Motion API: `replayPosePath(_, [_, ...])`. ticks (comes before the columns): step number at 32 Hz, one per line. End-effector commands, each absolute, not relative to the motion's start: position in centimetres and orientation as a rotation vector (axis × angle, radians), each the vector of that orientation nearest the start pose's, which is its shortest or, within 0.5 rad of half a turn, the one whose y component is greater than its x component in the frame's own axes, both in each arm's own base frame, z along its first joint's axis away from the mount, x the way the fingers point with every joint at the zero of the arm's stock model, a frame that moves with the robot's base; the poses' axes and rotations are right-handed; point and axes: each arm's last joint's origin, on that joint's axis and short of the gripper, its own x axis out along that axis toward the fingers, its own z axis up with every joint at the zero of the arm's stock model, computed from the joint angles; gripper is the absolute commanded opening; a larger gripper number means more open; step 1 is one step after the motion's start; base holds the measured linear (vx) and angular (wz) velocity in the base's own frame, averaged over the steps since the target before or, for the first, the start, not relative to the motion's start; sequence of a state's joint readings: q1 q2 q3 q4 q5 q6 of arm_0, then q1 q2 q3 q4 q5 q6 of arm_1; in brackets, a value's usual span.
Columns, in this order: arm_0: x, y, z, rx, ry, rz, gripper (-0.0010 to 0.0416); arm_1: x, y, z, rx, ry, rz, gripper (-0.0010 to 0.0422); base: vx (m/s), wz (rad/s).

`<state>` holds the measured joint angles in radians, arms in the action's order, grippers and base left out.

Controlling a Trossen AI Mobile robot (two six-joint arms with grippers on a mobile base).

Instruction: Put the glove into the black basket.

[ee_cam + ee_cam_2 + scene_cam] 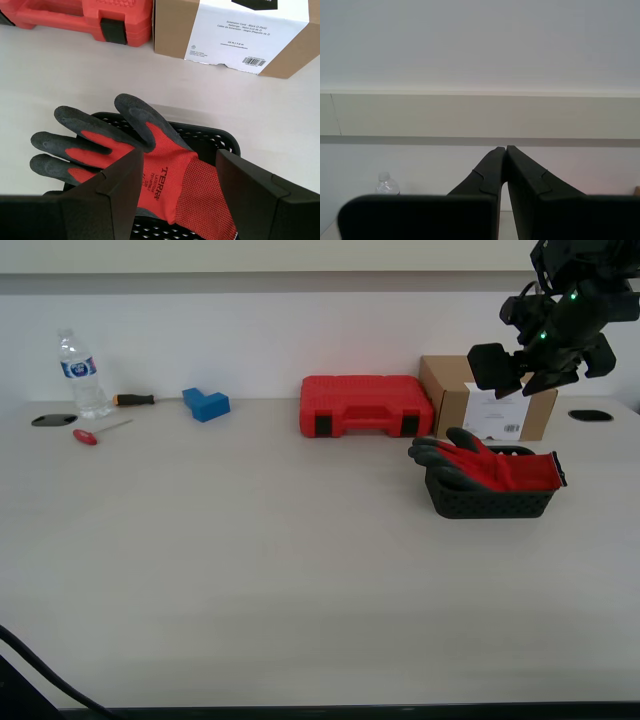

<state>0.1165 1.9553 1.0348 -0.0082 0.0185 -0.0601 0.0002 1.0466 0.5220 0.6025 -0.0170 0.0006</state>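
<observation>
Glove (495,466) lies across the black basket (488,501), right of centre on the pale tabletop (250,560); my first gripper (177,175) hangs above, jaws apart. My second gripper (506,152), pressed together, faces a white wall (480,50).

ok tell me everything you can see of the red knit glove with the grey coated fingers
The red knit glove has dark grey textured coating on its fingers, black lettering on its back and a black-edged cuff. It lies limp across the top of the small black perforated plastic basket, fingers overhanging the rim on the exterior view's left. My first gripper hovers open above, not touching it.
</observation>
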Motion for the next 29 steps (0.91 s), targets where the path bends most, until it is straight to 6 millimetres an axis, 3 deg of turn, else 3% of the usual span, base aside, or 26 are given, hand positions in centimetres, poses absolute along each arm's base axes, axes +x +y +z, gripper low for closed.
replayPosePath(1, [37.06,4.28,11.23,-0.119,0.923,0.117,0.02,22.65,0.05,26.97,0.0,-0.084,0.018,0.0,0.0,0.0])
replayPosePath(29, [37.06,4.29,11.23,-0.119,0.923,0.118,0.0206,22.65,0.05,26.97,0.0,-0.084,0.018,0.0,0.0,0.0])
